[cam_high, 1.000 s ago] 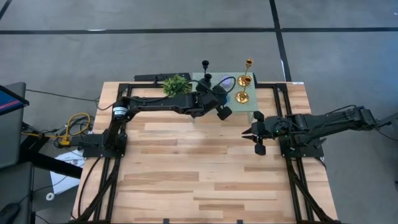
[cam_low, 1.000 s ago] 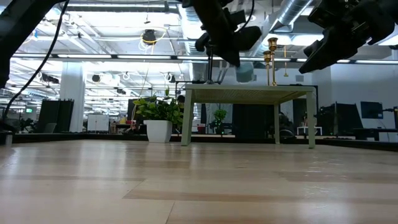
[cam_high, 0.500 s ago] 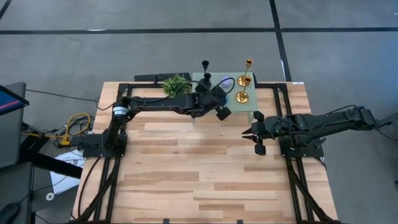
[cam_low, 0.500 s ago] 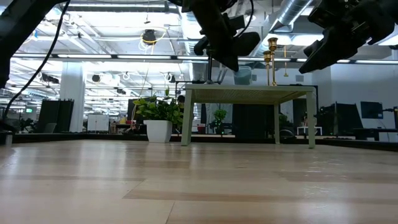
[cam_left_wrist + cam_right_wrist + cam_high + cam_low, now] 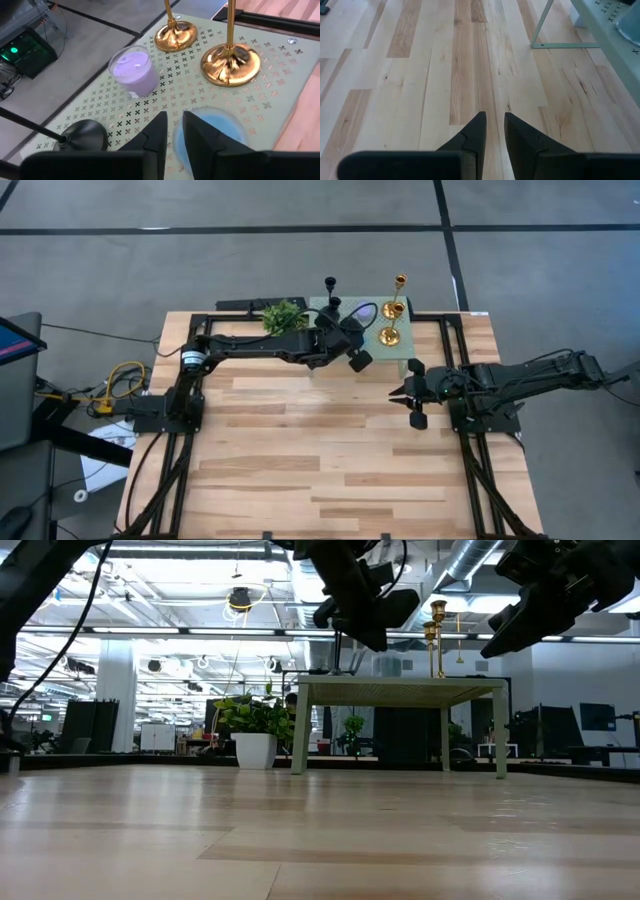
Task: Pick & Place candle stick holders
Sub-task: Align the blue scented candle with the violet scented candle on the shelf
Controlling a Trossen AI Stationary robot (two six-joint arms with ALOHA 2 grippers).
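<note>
Two gold stemmed holders (image 5: 230,62) (image 5: 175,35) stand on their round bases on a small pale green perforated table (image 5: 280,90). A purple holder (image 5: 134,72), a low blue holder (image 5: 220,125) and a black holder's round base (image 5: 82,135) stand there too. Both black holders (image 5: 330,285) show in the high view. My left gripper (image 5: 174,127) hangs slightly open over the small table, just above the blue holder, with nothing between its fingers. My right gripper (image 5: 495,125) is slightly open and empty above the wooden table, to the right of the small table.
A green leafy plant (image 5: 284,315) stands by the small table's left end, under my left arm. The small table's thin legs (image 5: 540,30) stand on the wooden table top (image 5: 300,450), which stretches bare toward the near edge.
In the low view the blue holder showed right under my left gripper's fingers. It now shows a little lower on the small green table, apart from them. My right arm has kept still.
</note>
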